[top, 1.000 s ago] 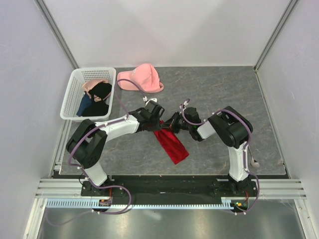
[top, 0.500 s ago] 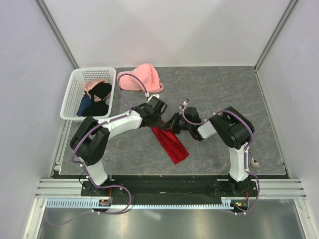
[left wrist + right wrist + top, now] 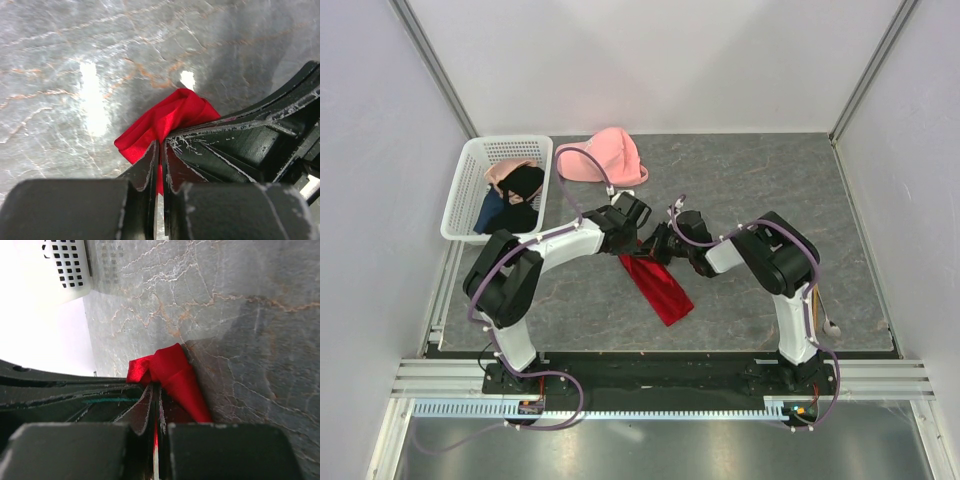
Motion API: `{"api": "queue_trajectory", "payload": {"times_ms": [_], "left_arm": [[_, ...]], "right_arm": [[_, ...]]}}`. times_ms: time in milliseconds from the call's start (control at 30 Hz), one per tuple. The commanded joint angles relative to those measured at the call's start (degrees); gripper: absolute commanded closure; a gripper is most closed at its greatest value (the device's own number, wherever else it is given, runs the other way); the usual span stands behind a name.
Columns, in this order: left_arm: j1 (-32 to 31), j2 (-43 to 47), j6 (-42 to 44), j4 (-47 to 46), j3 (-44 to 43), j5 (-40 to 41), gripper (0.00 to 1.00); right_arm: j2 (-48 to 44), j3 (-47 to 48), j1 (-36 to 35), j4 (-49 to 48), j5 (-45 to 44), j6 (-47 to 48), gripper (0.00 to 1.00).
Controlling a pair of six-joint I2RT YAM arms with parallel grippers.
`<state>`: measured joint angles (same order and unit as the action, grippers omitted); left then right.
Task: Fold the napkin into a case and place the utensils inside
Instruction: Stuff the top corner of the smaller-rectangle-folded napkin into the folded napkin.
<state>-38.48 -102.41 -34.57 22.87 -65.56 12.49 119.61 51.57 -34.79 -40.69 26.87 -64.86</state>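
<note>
The red napkin (image 3: 656, 285) lies as a narrow folded strip slanting down-right on the grey table. Its upper end is pinched between both grippers, which meet nose to nose there. My left gripper (image 3: 638, 240) is shut on the bunched upper end of the napkin (image 3: 165, 120). My right gripper (image 3: 657, 244) is shut on the same end of the napkin (image 3: 167, 371), red cloth showing between its jaws. The other arm's black finger crosses each wrist view. The orange utensils are mostly out of view.
A white basket (image 3: 470, 185) with black, blue and pink garments stands at the back left. A pink cap (image 3: 608, 157) lies behind the grippers. The basket's corner (image 3: 67, 265) shows in the right wrist view. Enclosure walls bound the table.
Both grippers moved slightly left and toward the back, dragging the napkin's upper end with them. The strip's lower end shifted left too. The right one stayed shut on the cloth, and the left one closed on it.
</note>
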Motion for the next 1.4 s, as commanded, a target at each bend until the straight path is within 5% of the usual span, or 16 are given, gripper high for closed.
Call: {"api": "queue_trajectory", "payload": {"times_ms": [0, 333, 1067, 1367], "left_arm": [[0.2, -0.3, 0.3, -1.5, -0.9, -2.0, 0.92], [0.5, 2.1, 0.5, -2.2, 0.5, -2.5, 0.92], [0.4, 2.2, -0.5, -3.7, 0.3, -6.2, 0.92], [0.8, 4.0, -0.2, -3.4, 1.8, -4.6, 0.83]], "right_arm": [[-0.7, 2.3, -1.2, -0.7, -0.4, 2.2, 1.00], [-10.8, -0.2, 0.0, 13.9, -2.6, 11.6, 1.00], [-2.0, 3.6, -1.5, 8.9, -1.5, 8.0, 1.00], [-10.6, 1.9, 0.6, 20.2, -2.2, 16.2, 1.00]]}}
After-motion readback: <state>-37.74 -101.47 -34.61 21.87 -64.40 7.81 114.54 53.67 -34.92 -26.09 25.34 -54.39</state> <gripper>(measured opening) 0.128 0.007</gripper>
